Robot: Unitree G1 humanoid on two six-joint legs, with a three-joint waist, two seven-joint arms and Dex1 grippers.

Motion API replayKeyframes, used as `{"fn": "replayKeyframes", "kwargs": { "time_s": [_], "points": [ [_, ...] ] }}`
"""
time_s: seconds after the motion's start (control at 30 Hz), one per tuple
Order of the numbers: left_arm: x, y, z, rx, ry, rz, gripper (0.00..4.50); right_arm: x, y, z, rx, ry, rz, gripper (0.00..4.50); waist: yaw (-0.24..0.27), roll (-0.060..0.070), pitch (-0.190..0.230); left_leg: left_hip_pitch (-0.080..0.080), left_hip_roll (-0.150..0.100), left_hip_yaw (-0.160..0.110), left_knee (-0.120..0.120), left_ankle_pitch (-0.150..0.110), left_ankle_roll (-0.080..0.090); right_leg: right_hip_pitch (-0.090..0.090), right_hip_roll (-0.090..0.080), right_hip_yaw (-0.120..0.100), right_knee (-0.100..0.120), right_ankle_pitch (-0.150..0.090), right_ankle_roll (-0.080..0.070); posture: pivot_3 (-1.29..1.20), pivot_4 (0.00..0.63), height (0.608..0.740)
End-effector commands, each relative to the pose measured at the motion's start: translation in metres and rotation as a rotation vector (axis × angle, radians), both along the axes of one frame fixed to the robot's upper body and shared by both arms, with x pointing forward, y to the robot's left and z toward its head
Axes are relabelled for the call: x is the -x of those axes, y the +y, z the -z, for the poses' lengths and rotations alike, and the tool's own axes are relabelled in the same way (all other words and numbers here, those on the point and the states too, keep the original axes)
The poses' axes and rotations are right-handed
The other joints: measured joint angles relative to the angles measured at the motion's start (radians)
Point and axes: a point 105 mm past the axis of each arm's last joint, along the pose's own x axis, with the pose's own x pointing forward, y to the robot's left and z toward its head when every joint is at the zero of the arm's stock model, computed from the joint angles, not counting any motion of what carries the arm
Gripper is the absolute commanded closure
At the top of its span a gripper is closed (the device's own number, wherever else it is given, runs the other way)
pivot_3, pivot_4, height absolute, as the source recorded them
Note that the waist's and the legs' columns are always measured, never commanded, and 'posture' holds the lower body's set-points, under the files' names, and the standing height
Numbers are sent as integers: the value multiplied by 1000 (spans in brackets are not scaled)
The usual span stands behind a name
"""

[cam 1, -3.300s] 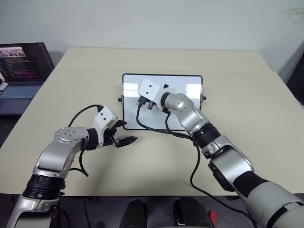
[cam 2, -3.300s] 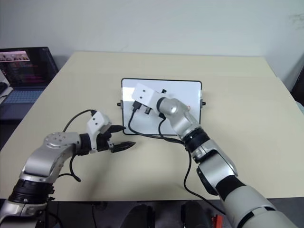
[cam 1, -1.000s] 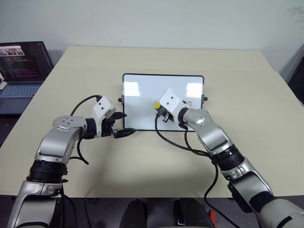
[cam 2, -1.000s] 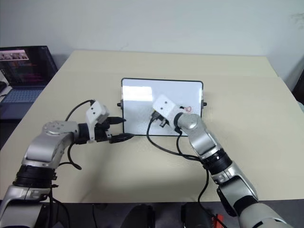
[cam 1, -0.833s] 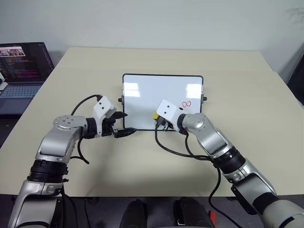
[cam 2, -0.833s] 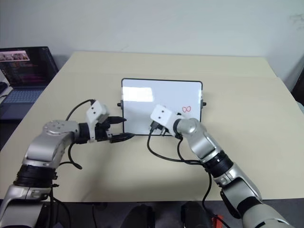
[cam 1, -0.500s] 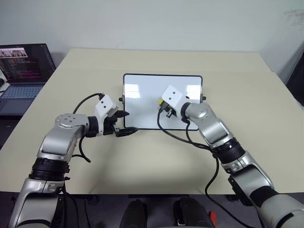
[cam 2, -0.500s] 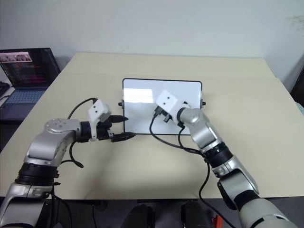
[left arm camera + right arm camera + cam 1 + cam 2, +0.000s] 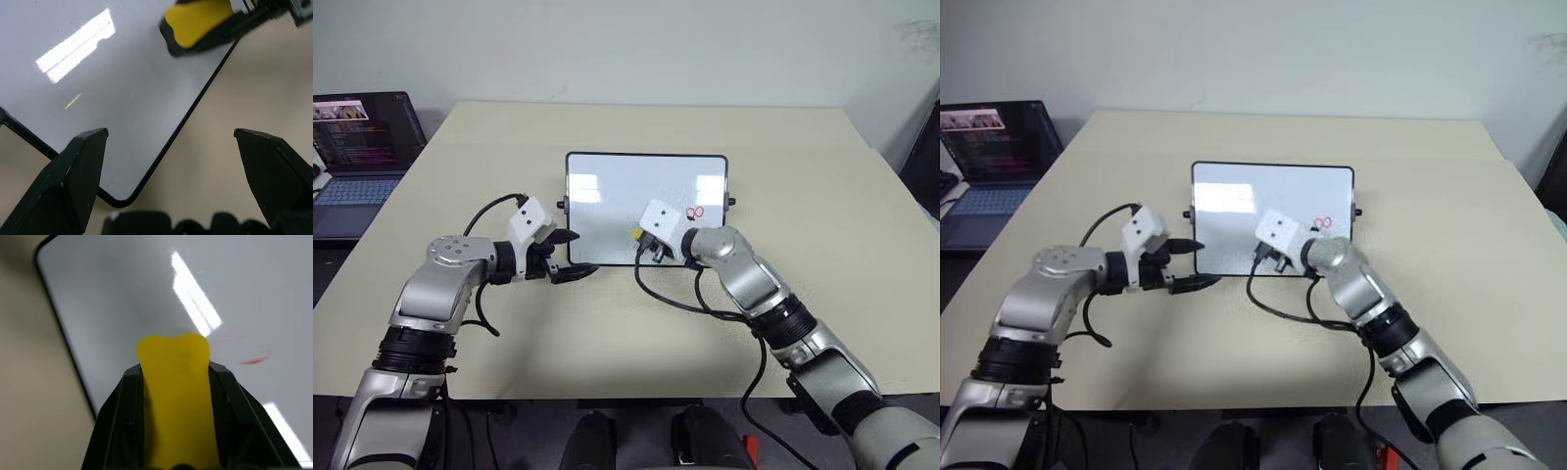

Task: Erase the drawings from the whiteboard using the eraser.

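Whiteboard (image 9: 607, 196) stands tilted mid-table (image 9: 803, 176), laptop (image 9: 357, 137) off at far left edge. Right gripper (image 9: 176, 382) clamped on yellow eraser (image 9: 173, 396), sitting over board's near edge. Red drawings (image 9: 695, 211) near board's right side, just past the gripper. Left gripper (image 9: 168, 161) spread wide, holding nothing, straddling board's near-left corner.

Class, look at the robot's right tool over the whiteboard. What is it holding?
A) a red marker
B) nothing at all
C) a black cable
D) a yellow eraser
D: in the right wrist view the right tool has its two black fingers closed on either side of the yellow eraser, which sits over the whiteboard.
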Motion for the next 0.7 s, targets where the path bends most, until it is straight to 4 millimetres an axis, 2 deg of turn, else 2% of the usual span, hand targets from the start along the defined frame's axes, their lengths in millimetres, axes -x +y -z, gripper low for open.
{"fn": "replayKeyframes", "kwargs": {
  "time_s": [0.03, 0.2, 0.27, 0.4, 0.5, 0.53, 0.7],
  "points": [
    [4, 7, 4, -62, -12, 10, 0, -14, -20, -14, -3, -57, 86, 3148, 0, 0, 0, 0, 0, 0, 0, 0, 0, 0, 0, 0, 0, 0, 0, 0, 150, 740],
    [7, 10, 14, -118, -10, 25, 0, -16, -23, -17, -4, -65, 99, 3148, 0, 0, 0, -1, 0, 0, -1, 0, 0, 0, 0, 0, -1, 0, 0, 0, 150, 740],
    [7, 8, 12, -105, -12, 27, 0, -12, -24, -9, 24, -27, 77, 3148, 2, 0, 0, -1, 0, 0, -1, 0, 0, 0, 0, 0, -1, 0, 0, 0, 150, 740],
    [6, 6, 6, -86, -23, 28, 0, 3, -27, 19, 108, 88, 11, 3148, 3, 0, 0, -1, 0, 0, -1, 0, 0, 0, 0, 0, -1, 0, 0, 0, 150, 740],
    [5, 5, 4, -76, -27, 29, 0, 8, -27, 23, 125, 109, -7, 3148, 1, 0, 0, 0, 0, 0, -1, 0, 0, 0, 0, 0, -1, 0, 0, 0, 150, 740],
    [5, 4, 3, -66, -28, 29, 0, 8, -24, 20, 115, 103, -14, 3148, 1, 0, 0, 0, 0, 0, -1, 0, 0, 0, 0, 0, -1, 0, 0, 0, 150, 740],
    [3, 1, -3, -36, -34, 27, 0, -10, -9, -26, -19, -84, 29, 3148, -3, 0, 0, 0, 1, 0, 0, 0, 0, 0, 1, 0, 0, 0, 0, 0, 150, 740]
  ]
}}
